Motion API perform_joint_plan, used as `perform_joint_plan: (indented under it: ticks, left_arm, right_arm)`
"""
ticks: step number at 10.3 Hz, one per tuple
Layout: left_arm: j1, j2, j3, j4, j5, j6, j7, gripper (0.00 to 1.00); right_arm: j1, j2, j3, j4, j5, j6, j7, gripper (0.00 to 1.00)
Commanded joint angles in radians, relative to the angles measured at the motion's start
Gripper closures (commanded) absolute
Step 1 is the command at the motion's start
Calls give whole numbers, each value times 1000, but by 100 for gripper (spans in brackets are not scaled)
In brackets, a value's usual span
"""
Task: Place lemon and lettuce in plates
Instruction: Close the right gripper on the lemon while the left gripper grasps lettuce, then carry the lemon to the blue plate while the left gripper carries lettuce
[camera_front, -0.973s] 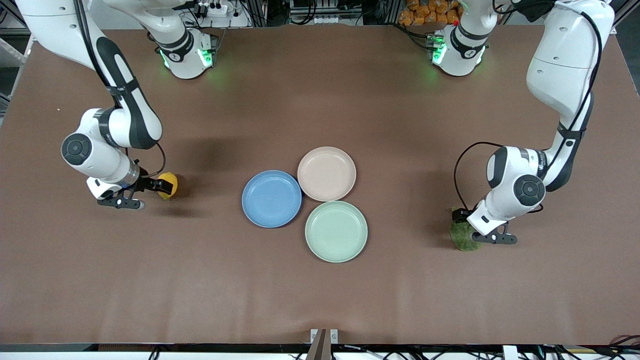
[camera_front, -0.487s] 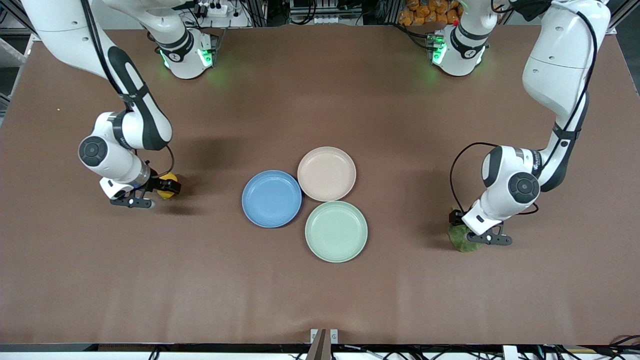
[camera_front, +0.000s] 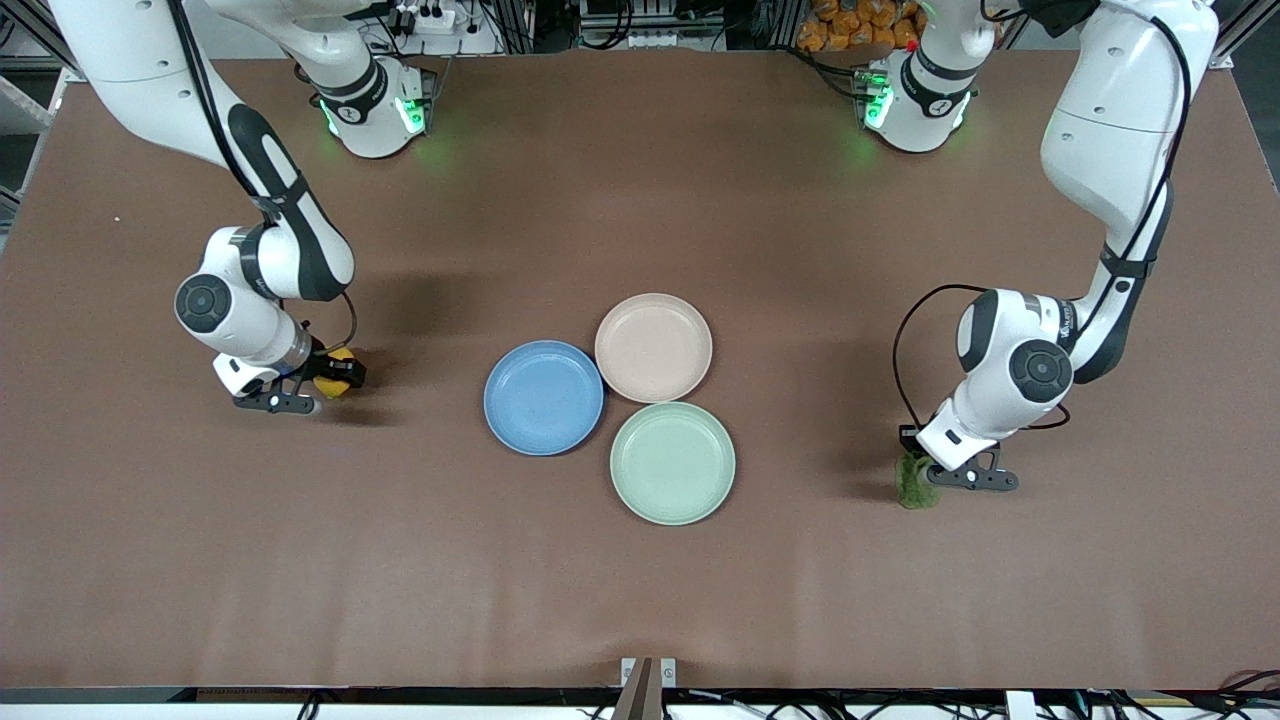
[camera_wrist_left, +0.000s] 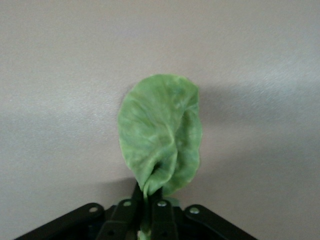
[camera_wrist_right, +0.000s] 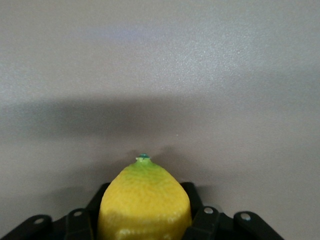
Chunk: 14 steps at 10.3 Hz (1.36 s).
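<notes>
A small yellow lemon (camera_front: 333, 381) (camera_wrist_right: 144, 205) sits at the right arm's end of the table, with my right gripper (camera_front: 335, 379) (camera_wrist_right: 145, 227) shut on it, black fingers pressed to both its sides. At the left arm's end, my left gripper (camera_front: 915, 462) (camera_wrist_left: 147, 212) is shut on the stem end of the green lettuce (camera_front: 914, 487) (camera_wrist_left: 160, 132), whose leaf hangs crumpled from the jaws. The blue plate (camera_front: 544, 398) and the beige-pink plate (camera_front: 653, 347) lie empty at the table's middle, touching each other.
A pale mint-green plate (camera_front: 672, 463) lies nearer to the front camera than the other two and touches the beige-pink one. Brown tabletop stretches between each gripper and the plates. The arms' bases (camera_front: 372, 110) stand along the table's back edge.
Both grippers have closed, the right on the lemon, the left on the lettuce stem. The lettuce has bunched up from flat. Both arms have shifted slightly toward the plates.
</notes>
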Motion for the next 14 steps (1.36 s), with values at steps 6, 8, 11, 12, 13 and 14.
perform_joint_plan:
  ticks: [6,8,11,12,13,14]
  left_arm:
    - [-179,-82,-58,59,10,-14,-426,100]
    - [-249,-108,-56,59,11,-95,-498,100]
    - [-311,-174,-88,59,11,-297,-571,100]
    - [-314,-179,-139,59,10,-321,-642,100]
    - [-314,-179,-188,60,11,-322,-717,100]
    - [-318,-174,-232,62,11,-322,-775,100]
  right_arm:
    - [9,-24,-4,255,14,-357,1,100]
    - [19,-21,0,353,16,-460,6,100]
    - [108,-12,16,505,17,-569,12,100]
    - [142,-1,16,530,34,-569,12,100]
    - [189,11,16,547,73,-565,15,100]
    - [240,31,14,578,106,-562,17,100]
